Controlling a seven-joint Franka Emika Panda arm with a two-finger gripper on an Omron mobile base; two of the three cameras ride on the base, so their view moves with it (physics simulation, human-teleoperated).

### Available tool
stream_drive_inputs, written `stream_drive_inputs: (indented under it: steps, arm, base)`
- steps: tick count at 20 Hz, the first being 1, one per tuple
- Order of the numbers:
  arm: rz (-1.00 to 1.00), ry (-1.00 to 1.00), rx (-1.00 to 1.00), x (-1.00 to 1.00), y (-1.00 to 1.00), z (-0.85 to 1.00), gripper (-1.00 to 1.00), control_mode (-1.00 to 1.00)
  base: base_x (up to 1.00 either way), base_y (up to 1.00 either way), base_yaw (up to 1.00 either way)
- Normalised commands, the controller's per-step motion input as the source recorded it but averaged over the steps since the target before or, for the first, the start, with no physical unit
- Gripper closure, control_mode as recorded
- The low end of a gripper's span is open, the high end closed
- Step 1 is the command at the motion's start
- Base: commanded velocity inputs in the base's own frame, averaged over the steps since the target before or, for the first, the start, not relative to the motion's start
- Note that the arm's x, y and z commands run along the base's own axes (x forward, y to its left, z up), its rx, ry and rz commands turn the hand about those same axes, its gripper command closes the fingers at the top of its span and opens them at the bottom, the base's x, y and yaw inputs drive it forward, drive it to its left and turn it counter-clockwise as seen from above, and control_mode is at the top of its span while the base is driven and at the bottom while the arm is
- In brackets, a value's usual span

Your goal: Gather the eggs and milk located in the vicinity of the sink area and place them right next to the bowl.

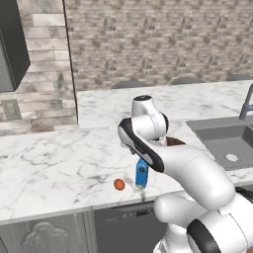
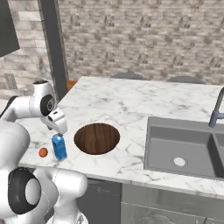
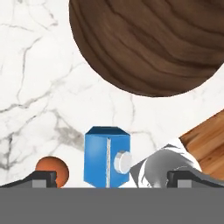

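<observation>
One egg [image 3: 52,169] and the milk [image 3: 107,159] stand on the marble worktop [image 3: 39,87] directly below the hand [image 3: 112,178]. In the hand view, the milk sits between the two fingertips [image 3: 43,178], upright, with its gabled top facing the camera and a white cap visible on one slope. The egg lies just beside the milk, under the fingertip at the left of that view. The bowl [image 3: 153,43] lies ahead of the hand, beyond the milk, near but not touching the carton.

In the right base view, the hand [image 2: 58,127] hangs just above the milk [image 2: 59,148], with the egg [image 2: 43,152] beside the carton on the side away from the bowl [image 2: 96,138]. The sink area [image 2: 186,148] lies well apart, on the far side of the bowl from the hand.

In the left base view, the milk [image 1: 142,174] shows partly behind the arm, with the egg [image 1: 119,184] next to it near the worktop's front edge.

Hand state: released, fingers spread to full width on either side of the milk. The fingers grasp nothing; contact with the carton cannot be confirmed.
</observation>
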Motion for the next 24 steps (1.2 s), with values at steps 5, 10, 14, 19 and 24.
stream_drive_inputs:
  steps: [5, 10, 14, 19, 24]
  arm:
    - [0.00, 0.04, 0.00, 0.05, 0.00, -0.11, -1.00, -1.00]
    - [0.00, 0.10, 0.00, 0.00, 0.00, -0.21, -1.00, -1.00]
    - [0.00, 0.10, 0.00, 0.00, 0.00, -0.19, -1.00, -1.00]
    - [0.00, 0.08, 0.00, 0.00, 0.00, -0.19, -1.00, -1.00]
    - [0.00, 0.06, 0.00, 0.00, 0.00, -0.16, -1.00, -1.00]
  base:
    - [0.00, 0.00, 0.00]
    - [0.00, 0.00, 0.00]
    - [0.00, 0.00, 0.00]
    - [0.00, 0.00, 0.00]
    - [0.00, 0.00, 0.00]
